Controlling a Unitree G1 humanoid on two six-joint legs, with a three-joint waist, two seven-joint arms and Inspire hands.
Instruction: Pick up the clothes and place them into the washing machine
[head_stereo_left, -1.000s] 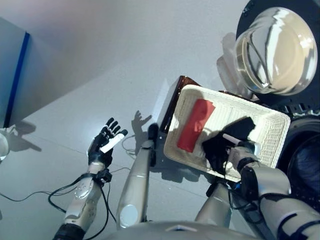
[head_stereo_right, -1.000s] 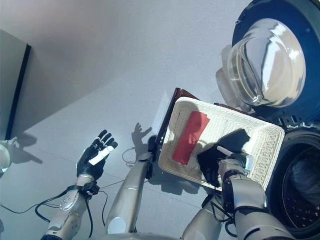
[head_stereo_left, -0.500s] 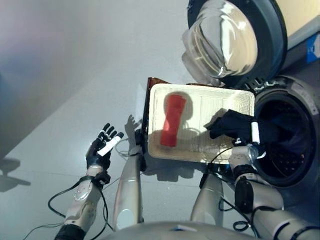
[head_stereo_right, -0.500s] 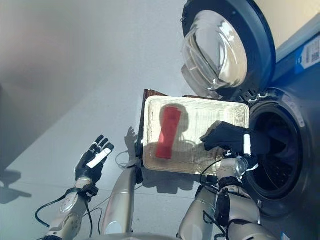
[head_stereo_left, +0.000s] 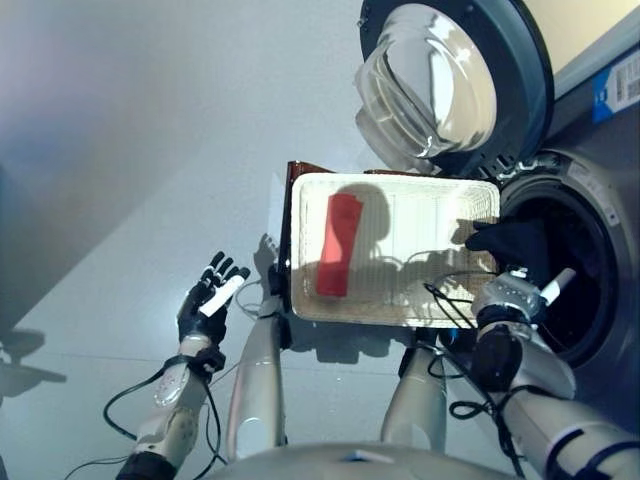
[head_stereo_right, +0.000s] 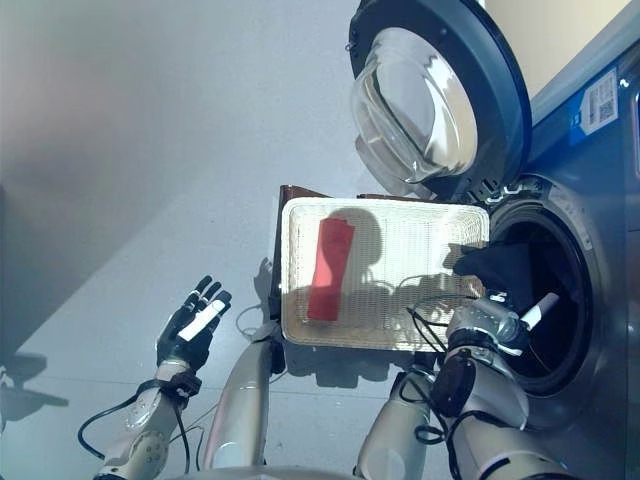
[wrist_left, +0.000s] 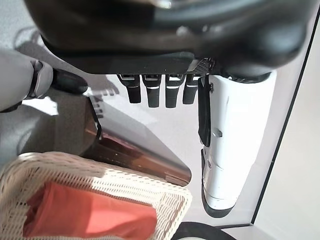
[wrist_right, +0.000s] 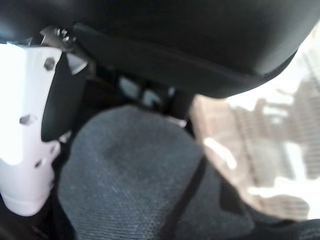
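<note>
A white wicker basket (head_stereo_left: 420, 225) stands before the washing machine's round drum opening (head_stereo_left: 585, 290). A red cloth (head_stereo_left: 338, 245) lies lengthwise in its left half, and also shows in the left wrist view as the red cloth (wrist_left: 90, 215). My right hand (head_stereo_left: 512, 297) is at the basket's right end, at the drum's mouth, shut on a dark cloth (head_stereo_left: 515, 240). In the right wrist view the dark cloth (wrist_right: 135, 180) fills the space under the hand beside the white thumb cover (wrist_right: 25, 130). My left hand (head_stereo_left: 212, 298) hangs open over the floor, left of the basket, holding nothing.
The washer's glass door (head_stereo_left: 440, 80) is swung open above the basket. A dark brown stand (head_stereo_left: 288, 215) shows under the basket's left edge. Grey floor (head_stereo_left: 120, 150) stretches to the left.
The camera has swung toward the washer. My right hand has carried the dark cloth from inside the basket across to the drum's mouth. The left hand stays open.
</note>
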